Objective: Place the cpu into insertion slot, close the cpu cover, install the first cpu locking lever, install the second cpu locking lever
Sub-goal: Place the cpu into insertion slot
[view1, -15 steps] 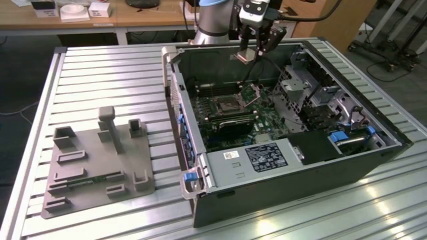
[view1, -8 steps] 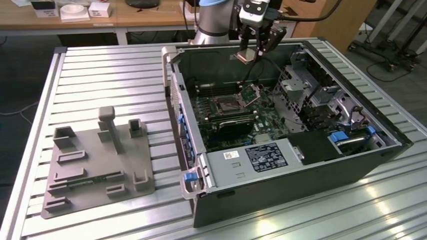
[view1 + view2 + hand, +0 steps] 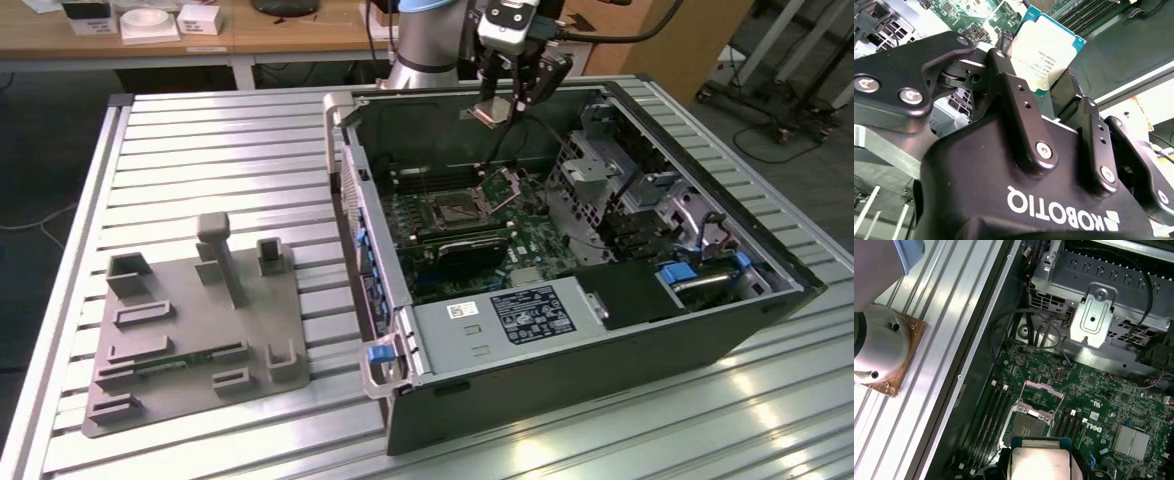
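Gripper of black metal (image 3: pixel 1038 67) clamps the small flat square silvery-tan cpu (image 3: pixel 1046 47) by two opposite edges, aloft over the green motherboard (image 3: pixel 1094 385), where the square black-rimmed insertion slot (image 3: pixel 1026 427) lies uncovered and, just beyond, the thin silvery cpu cover (image 3: pixel 1045 389) stands hinged up.

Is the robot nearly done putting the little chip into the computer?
Not nearly. Done so far: the cpu is picked up, with the gripper shut on it over the open computer case. In hand: the chip is in the air, not set down. Left: the insertion slot lies empty, the cpu cover stands open, and neither locking step is done.
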